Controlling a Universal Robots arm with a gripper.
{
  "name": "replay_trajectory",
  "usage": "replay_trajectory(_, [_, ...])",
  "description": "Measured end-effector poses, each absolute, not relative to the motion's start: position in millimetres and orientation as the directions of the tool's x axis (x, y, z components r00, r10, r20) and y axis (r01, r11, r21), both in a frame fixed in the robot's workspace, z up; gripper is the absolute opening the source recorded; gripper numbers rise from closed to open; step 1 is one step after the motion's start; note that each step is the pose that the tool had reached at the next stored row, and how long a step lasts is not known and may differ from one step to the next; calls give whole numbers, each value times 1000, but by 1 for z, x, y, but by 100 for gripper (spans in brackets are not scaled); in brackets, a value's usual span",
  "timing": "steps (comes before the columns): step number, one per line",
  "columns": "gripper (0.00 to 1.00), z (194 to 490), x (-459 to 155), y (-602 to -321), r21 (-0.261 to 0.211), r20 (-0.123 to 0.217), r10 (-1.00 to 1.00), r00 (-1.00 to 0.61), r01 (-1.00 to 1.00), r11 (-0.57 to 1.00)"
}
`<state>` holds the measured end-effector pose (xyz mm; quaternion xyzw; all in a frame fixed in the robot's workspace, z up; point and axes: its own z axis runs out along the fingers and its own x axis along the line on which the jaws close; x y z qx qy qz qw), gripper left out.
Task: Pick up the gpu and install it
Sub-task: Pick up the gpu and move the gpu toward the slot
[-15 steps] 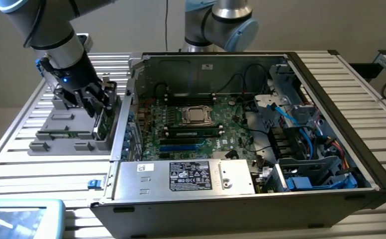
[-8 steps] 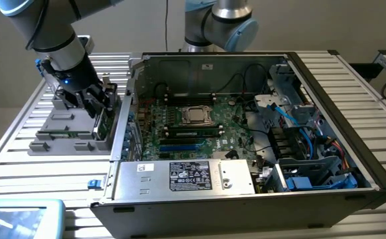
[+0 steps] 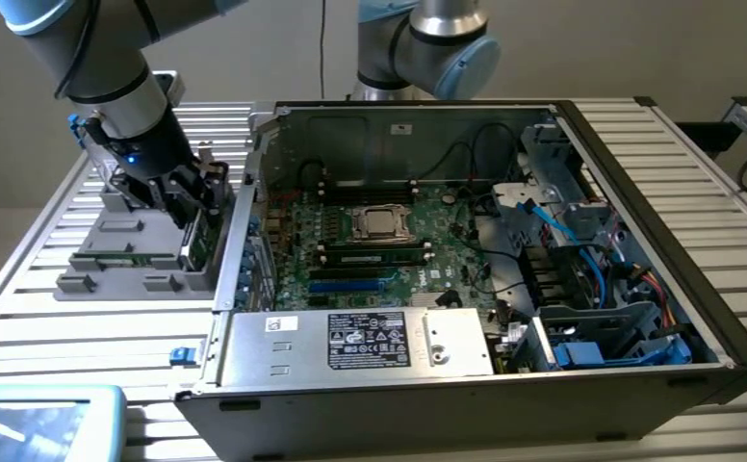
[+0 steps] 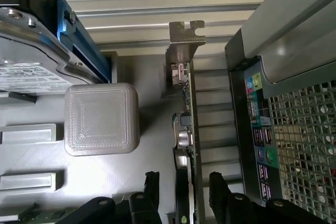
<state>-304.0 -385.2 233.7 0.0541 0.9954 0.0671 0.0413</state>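
One gpu [image 4: 185, 129], thin with a silver bracket [image 4: 185, 35], sits on edge in one grey plastic tray [image 4: 105, 177]. The gripper [image 4: 185, 195] has its two black fingers [image 4: 152, 184] straddling it, wide apart, not clamped.

The arm [image 3: 97, 58] shows its base joints [image 3: 425, 43] at the top middle of the exterior view. Its last link enters at that view's upper left and slants downward. The wrist [image 3: 142, 130] points the claw [image 3: 192, 200] nearly straight down. In the wrist view the claw stands open, its two black fingers [image 4: 217, 192] parted and level with each other.
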Motion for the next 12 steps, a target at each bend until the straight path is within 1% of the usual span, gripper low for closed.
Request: replay_trajectory(12, [52,230,-304,-385,137,-75,130,-989,119,983])
